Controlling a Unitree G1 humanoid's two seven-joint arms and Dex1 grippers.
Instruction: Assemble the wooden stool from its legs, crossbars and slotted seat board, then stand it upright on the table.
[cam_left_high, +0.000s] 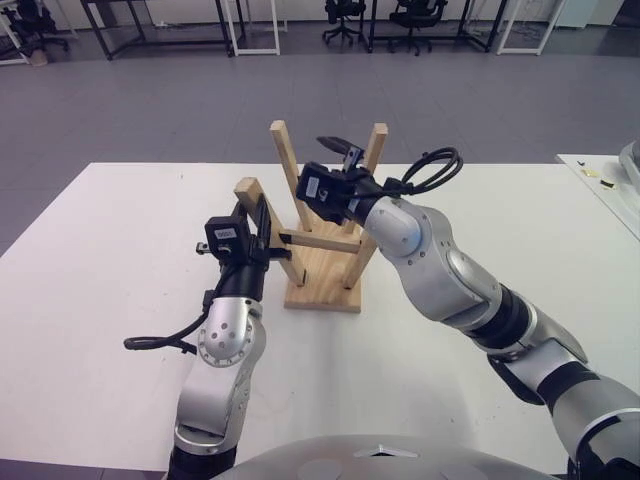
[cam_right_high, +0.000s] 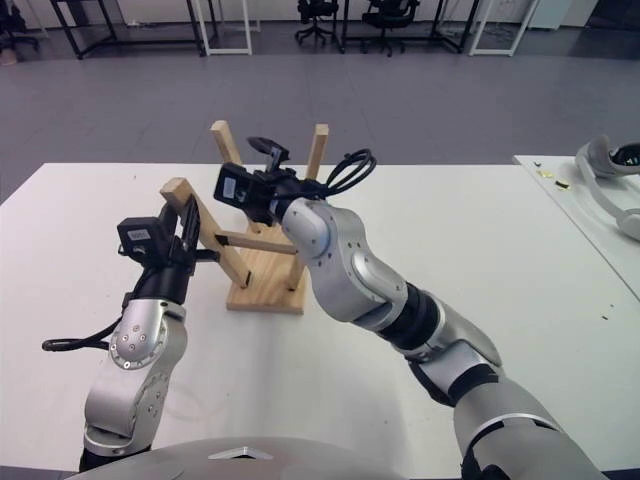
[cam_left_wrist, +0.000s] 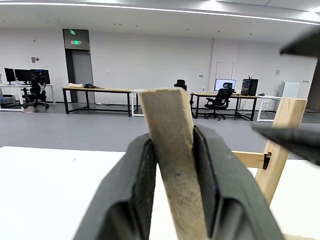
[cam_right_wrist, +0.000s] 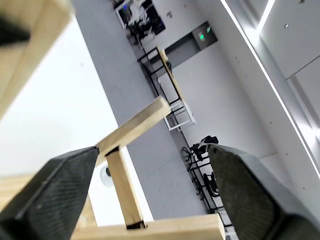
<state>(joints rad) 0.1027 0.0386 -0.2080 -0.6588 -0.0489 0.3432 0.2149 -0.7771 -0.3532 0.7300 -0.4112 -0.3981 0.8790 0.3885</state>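
Note:
The wooden stool stands upside down near the middle of the white table (cam_left_high: 120, 250). Its seat board (cam_left_high: 322, 285) lies flat and its legs point up. My left gripper (cam_left_high: 262, 228) is shut on the near left leg (cam_left_high: 248, 192); in the left wrist view that leg (cam_left_wrist: 170, 125) sits clamped between both pads. A crossbar (cam_left_high: 320, 241) runs from there to the near right leg (cam_left_high: 362, 255). My right gripper (cam_left_high: 345, 160) hovers open between the two far legs (cam_left_high: 287, 165). In the right wrist view its fingers (cam_right_wrist: 55, 195) flank a crossbar (cam_right_wrist: 126, 192) without touching it.
A second white table at the far right carries a pale headset-like object (cam_right_high: 612, 165). A black cable (cam_left_high: 160, 343) loops off my left arm above the table. Bare tabletop lies to the left, right and front of the stool. Desks and chairs stand far behind.

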